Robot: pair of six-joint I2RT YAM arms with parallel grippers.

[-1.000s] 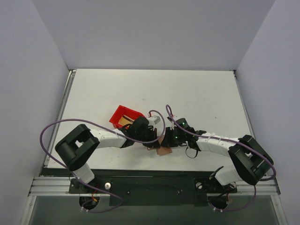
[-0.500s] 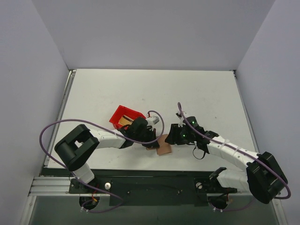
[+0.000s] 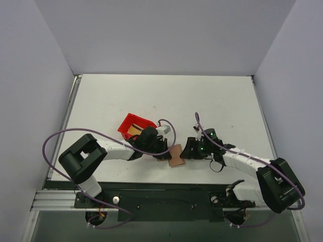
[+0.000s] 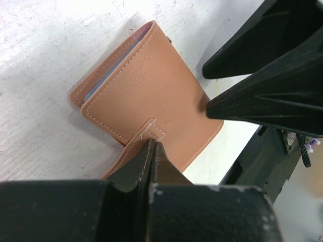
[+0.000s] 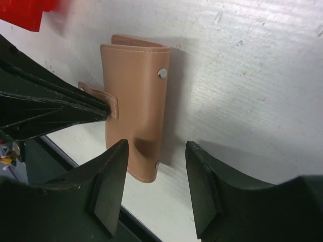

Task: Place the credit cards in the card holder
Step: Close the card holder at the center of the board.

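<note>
Wallet [image 3: 176, 157] folded shut on the white table [image 3: 212, 101], pinched by its clasp tab.
Top view: the wallet lies near the table's front edge between the two grippers, with the left gripper [image 3: 164, 154] touching it and the right gripper [image 3: 187, 150] just beside it; cards [image 3: 133, 130] show as a yellowish patch inside the red bin [image 3: 128, 123]. Left wrist view: the left gripper's [image 4: 151, 146] jaws are closed on the wallet's [image 4: 146, 96] clasp tab [image 4: 151, 132]. Right wrist view: the right gripper's [image 5: 157, 148] jaws stand apart and hold nothing; the wallet's [image 5: 133, 101] near end shows between the fingers, and a snap stud [image 5: 162, 73] faces up.
</note>
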